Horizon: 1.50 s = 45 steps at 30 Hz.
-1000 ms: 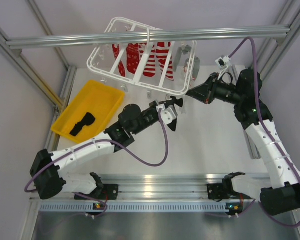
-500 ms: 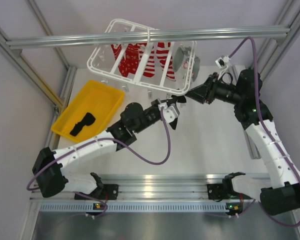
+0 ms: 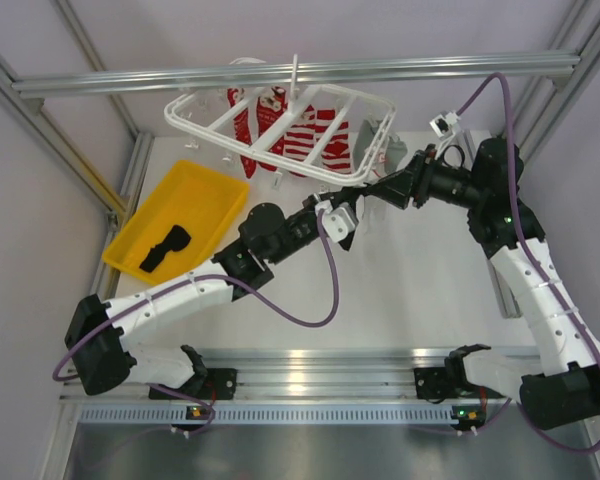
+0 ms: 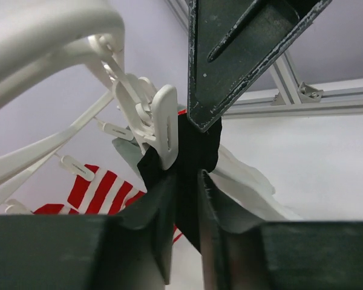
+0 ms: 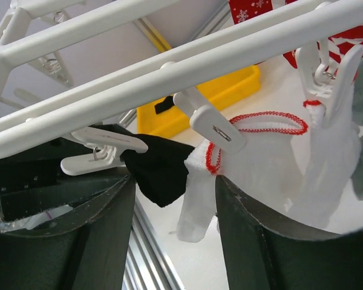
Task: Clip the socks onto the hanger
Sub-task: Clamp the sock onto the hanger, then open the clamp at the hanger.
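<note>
A black sock hangs from a white clip of the white hanger, which tilts under the top rail. My left gripper is opening on this sock just below the clip. The right wrist view shows the same clip biting the black sock. My right gripper is open beside it, touching neither clip nor sock; one of its fingers shows at the top of the left wrist view. A second black sock lies in the yellow tray.
Red-and-white socks and a grey garment hang from the hanger. A white sock with red trim is clipped right next to the black one. The aluminium rail crosses above the hanger.
The right gripper has opened and let the clip close on the black sock. The hanger has swung left and tilted more. The left gripper has stayed at the sock.
</note>
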Each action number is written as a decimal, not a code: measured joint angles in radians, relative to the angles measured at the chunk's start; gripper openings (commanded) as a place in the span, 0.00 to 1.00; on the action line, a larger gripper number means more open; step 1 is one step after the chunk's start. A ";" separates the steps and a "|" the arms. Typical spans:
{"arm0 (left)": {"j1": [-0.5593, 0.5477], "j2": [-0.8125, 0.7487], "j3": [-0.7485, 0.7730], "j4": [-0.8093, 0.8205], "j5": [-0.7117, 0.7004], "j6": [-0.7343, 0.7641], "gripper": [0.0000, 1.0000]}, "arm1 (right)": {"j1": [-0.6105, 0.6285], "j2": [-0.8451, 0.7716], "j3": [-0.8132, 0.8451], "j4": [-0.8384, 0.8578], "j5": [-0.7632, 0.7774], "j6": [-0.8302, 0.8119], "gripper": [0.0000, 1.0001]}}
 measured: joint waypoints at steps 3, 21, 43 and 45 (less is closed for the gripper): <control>0.000 -0.005 0.000 -0.014 -0.002 -0.034 0.42 | -0.005 -0.003 0.000 -0.002 0.000 0.000 0.55; 0.027 -0.364 -0.089 -0.365 -0.097 -0.444 0.47 | -0.020 -0.098 -0.006 -0.006 -0.022 0.000 0.54; 0.087 -0.257 0.008 -0.261 0.063 -0.531 0.65 | -0.017 -0.172 -0.063 0.100 -0.142 0.089 0.72; 0.087 -0.243 0.025 -0.244 0.066 -0.526 0.65 | -0.011 -0.174 -0.063 0.115 -0.142 0.093 0.74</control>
